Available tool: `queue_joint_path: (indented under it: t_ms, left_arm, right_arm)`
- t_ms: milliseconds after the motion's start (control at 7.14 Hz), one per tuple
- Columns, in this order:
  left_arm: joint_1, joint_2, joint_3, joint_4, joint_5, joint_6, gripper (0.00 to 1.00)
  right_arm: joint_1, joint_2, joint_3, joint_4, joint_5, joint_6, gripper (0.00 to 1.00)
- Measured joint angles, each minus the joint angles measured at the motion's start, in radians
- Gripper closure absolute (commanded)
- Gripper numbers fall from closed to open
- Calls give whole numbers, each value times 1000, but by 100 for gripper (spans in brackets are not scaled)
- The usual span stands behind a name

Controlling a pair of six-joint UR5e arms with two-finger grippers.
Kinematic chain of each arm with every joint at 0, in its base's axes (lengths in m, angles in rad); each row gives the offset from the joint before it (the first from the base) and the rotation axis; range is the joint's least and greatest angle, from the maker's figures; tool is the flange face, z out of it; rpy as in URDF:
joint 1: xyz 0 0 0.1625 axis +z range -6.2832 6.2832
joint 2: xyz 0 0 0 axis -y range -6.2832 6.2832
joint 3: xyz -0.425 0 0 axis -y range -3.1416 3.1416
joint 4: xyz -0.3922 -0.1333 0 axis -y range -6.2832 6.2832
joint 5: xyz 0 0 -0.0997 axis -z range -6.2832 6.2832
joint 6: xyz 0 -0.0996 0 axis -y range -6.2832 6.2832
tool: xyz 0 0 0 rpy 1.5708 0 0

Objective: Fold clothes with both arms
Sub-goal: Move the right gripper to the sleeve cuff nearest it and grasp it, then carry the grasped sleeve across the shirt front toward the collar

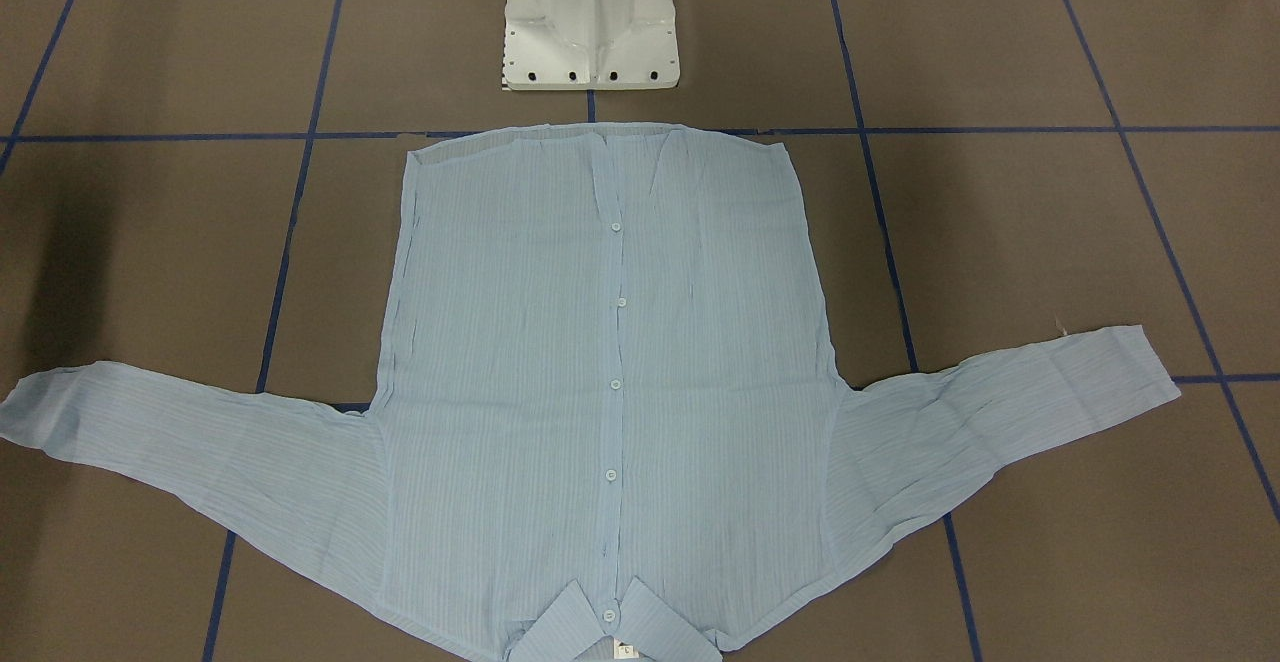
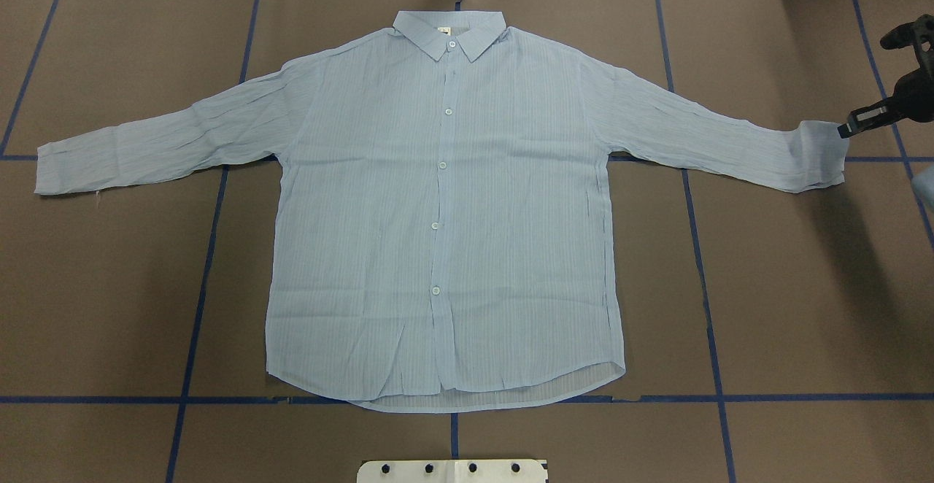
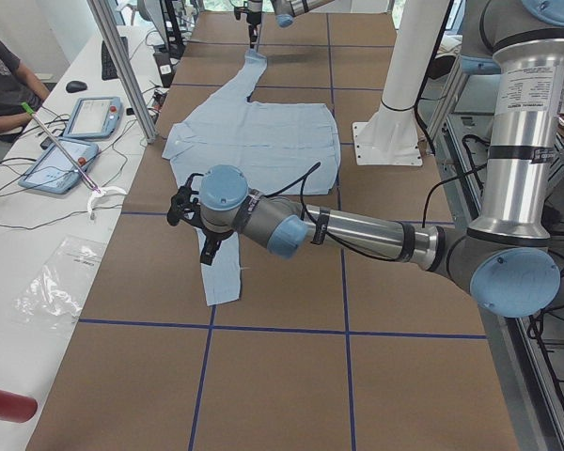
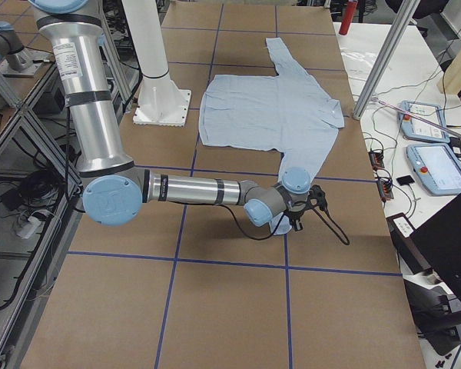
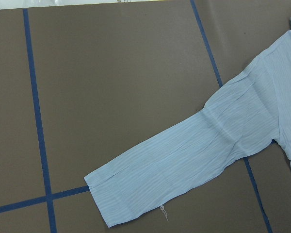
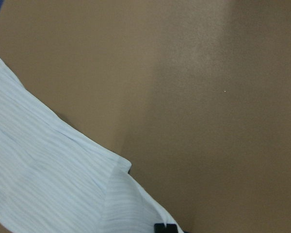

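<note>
Gently carry that sleeve (image 2: 700, 133) inward.
Your right gripper (image 2: 846, 131) clamps its cuff (image 2: 823, 149); keep it low. Whether the left gripper (image 3: 207, 249) is closed, you cannot tell.

Light-blue shirt (image 2: 511, 213) across the middle of the overhead view, finely striped lengthwise, crinkled all over, paler on the inside showing at the hem. Small white buttons (image 2: 442, 165) in a line down its centre. Brown table (image 2: 788, 286), crossed by a grid of dark-blue tape lines (image 2: 803, 398). White pedestal base (image 1: 590, 22) at top centre of the front-facing view. Silver-grey left arm (image 3: 367, 235) and right arm (image 4: 192, 190), both with light-blue joint caps, black cables and black jaws. Red cylinder (image 3: 5, 404) at lower left of the left side view.
</note>
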Motion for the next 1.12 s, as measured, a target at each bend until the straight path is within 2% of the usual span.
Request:
queue_joint_path:
  t_ms: [280,560,700,840,1120]
  left_arm:
    - [0,3,5,-10,4,5,0]
    - [0,6,18,-33,9,8,0]
    - [0,5,26,-37,9,8,0]
    - [0,1,38,-39,10,8,0]
    - [0,-10,77,-47,10,9,0]
  right_arm:
    - [-6,-27,130,6,43,171,100]
    - [-81,-33,267,8,21,420,100]
    - [-159,-26,329,8,-55,551,100]
    - [-257,-3,381,5,-172,683,100]
    - [-402,83,412,-5,-357,870,100]
